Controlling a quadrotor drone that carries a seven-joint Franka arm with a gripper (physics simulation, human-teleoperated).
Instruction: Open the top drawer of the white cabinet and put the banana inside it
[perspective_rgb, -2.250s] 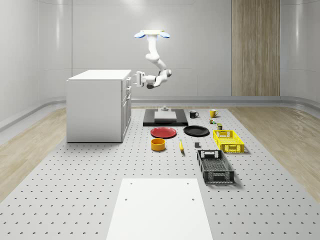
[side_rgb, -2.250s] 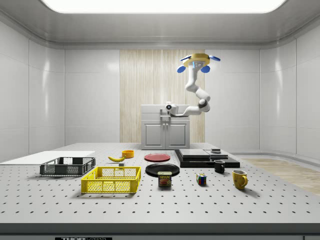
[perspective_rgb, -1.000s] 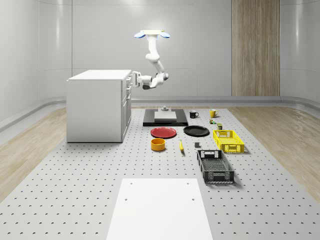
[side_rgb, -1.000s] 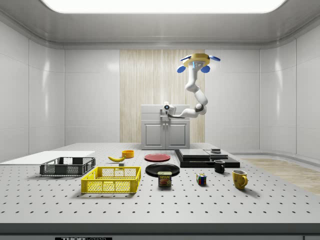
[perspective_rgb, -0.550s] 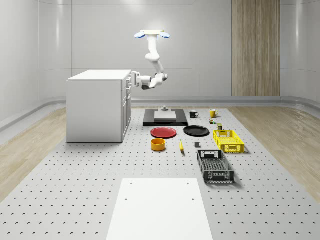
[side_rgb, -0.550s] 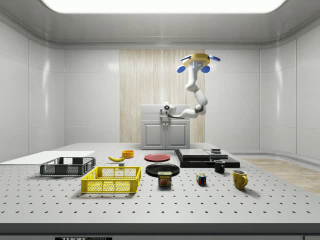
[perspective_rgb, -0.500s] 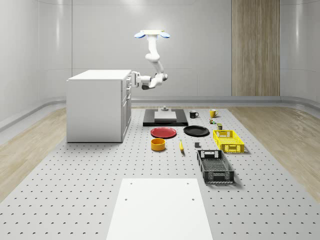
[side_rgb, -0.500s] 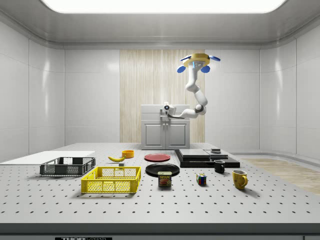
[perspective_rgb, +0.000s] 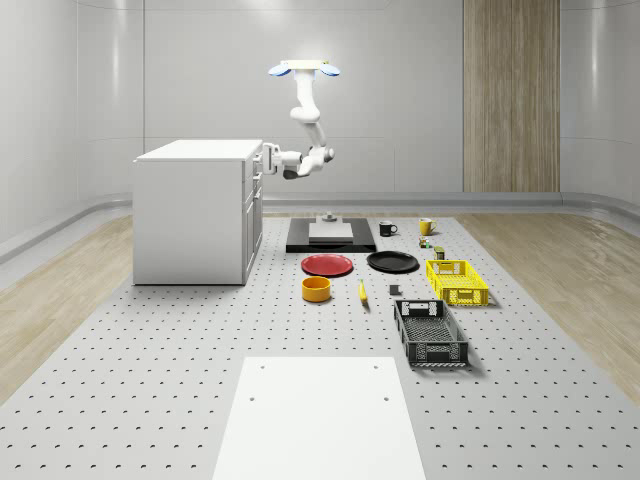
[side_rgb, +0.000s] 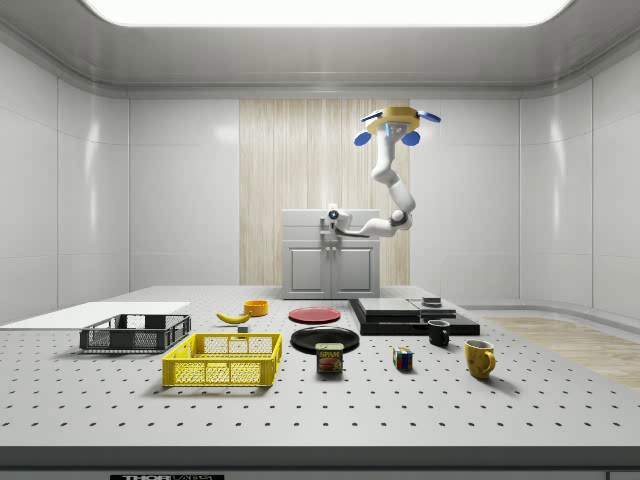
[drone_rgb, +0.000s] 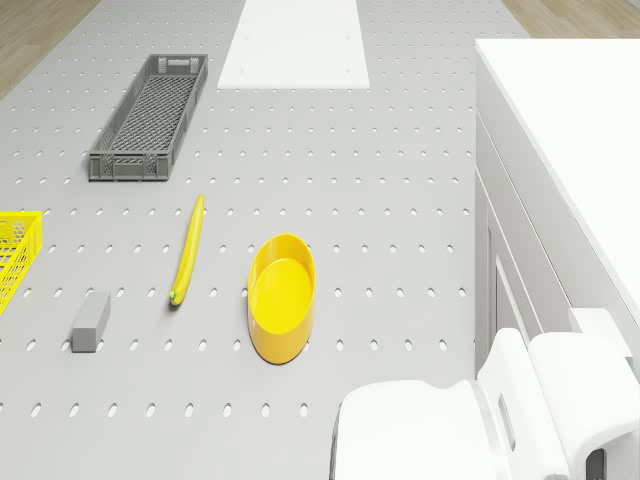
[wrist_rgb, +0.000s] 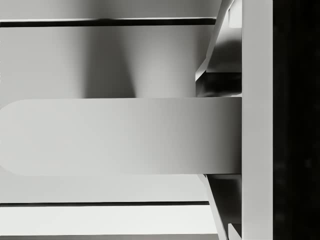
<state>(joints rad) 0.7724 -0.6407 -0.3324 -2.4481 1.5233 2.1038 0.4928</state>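
the drone (perspective_rgb: 303, 68) hovers beside the white cabinet (perspective_rgb: 195, 210), gripper (perspective_rgb: 267, 157) at its top drawer, grip state unclear.

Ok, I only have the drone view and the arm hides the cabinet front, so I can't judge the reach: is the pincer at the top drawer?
Observer: Yes. In the whole-scene view the pincer is up against the front of the white cabinet, level with the top drawer.
Operator: Is the handle lined up?
Observer: In the wrist view the handle crosses directly in front of the camera, very close.
Operator: And the drone?
Observer: The drone hovers higher than the cabinet's top, off its drawer side.
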